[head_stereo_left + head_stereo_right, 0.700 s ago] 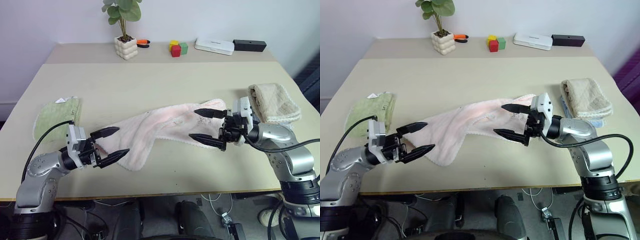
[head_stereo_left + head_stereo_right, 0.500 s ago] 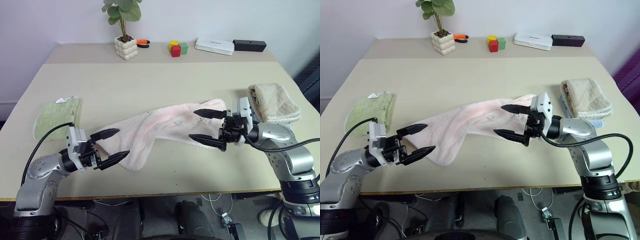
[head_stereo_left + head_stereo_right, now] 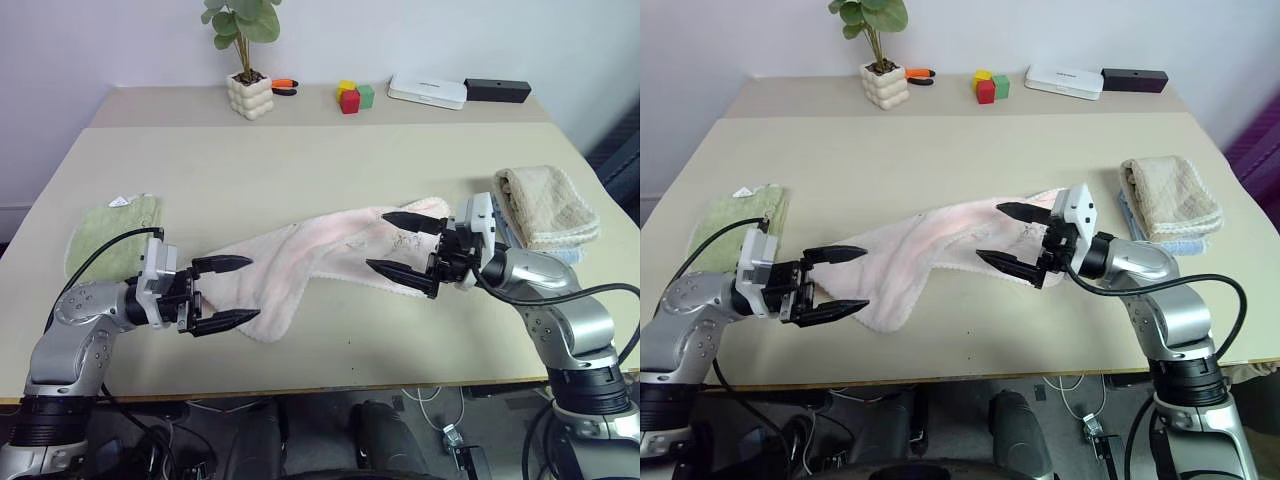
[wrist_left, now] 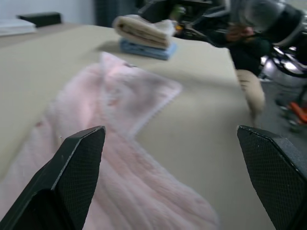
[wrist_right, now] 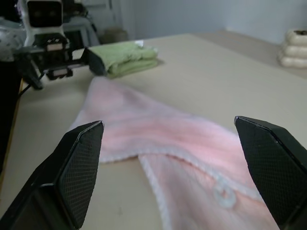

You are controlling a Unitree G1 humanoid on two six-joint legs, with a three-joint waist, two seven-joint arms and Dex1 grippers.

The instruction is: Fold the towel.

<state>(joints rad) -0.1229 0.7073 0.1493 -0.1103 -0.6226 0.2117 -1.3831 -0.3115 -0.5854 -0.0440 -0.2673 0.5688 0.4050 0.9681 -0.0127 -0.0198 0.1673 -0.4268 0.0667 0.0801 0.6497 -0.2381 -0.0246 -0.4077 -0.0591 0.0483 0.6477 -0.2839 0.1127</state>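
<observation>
I find my left pincer (image 3: 228, 292) released, its two black fingers spread wide and level, holding nothing. It hovers just over the near left end of the towel (image 3: 310, 258), with one finger above the pile and the other beyond the edge, over bare bench (image 3: 300, 160). My right pincer (image 3: 408, 244) is likewise released and empty, fingers wide apart, poised at the towel's far right end, where a small dark printed mark sits on the pile.

The towel lies on the bench between the two pincers, running slantwise from near left to far right. It is not flat: the left part is bunched and partly doubled over itself, and a stitched hem shows along the near edge in the right wrist view. No fold has been made that I would accept as finished.

Handling assessment: the pale pink terry looks light, soft and limp, with no stiffness to carry a shape. I judge it will sag and drag rather than slide cleanly, and a pinch on one layer may pull the doubled layer with it. The hem and corners look the firmest places to grip. I would take each end at a corner, on the hem.

Beyond the towel, a folded green towel (image 3: 112, 232) lies at the left edge of the bench and a folded beige towel (image 3: 546, 205) at the right, both well apart from the work.
</observation>
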